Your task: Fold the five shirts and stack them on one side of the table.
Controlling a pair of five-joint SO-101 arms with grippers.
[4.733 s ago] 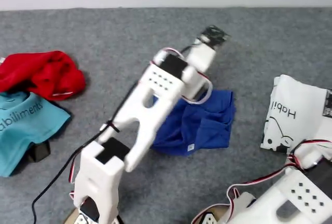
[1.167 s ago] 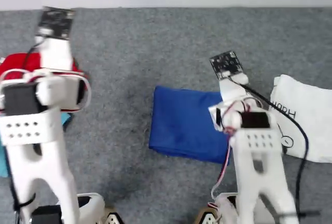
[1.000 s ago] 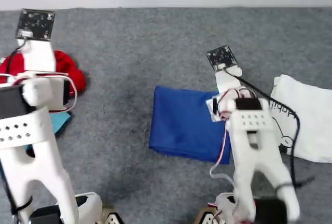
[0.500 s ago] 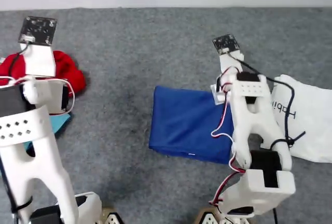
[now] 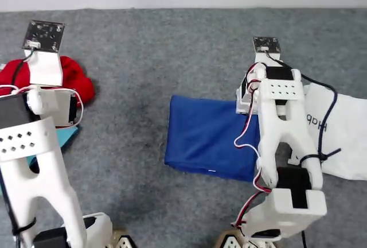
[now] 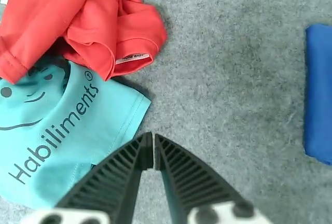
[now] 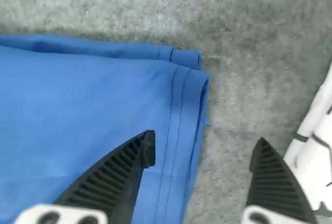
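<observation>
left arm: left side of high frame, stretched from bottom edge toward upper left | left gripper: fingers pressed together | right arm: right of centre, folded, wrist aimed down | right gripper: fingers spread wide

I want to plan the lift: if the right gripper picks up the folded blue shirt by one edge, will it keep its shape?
Probably not. The blue shirt is soft cloth in loose layers, visible at its hem, so it would likely droop and unfold. It looks light. Pushed over the rough grey table, it may bunch up.
</observation>
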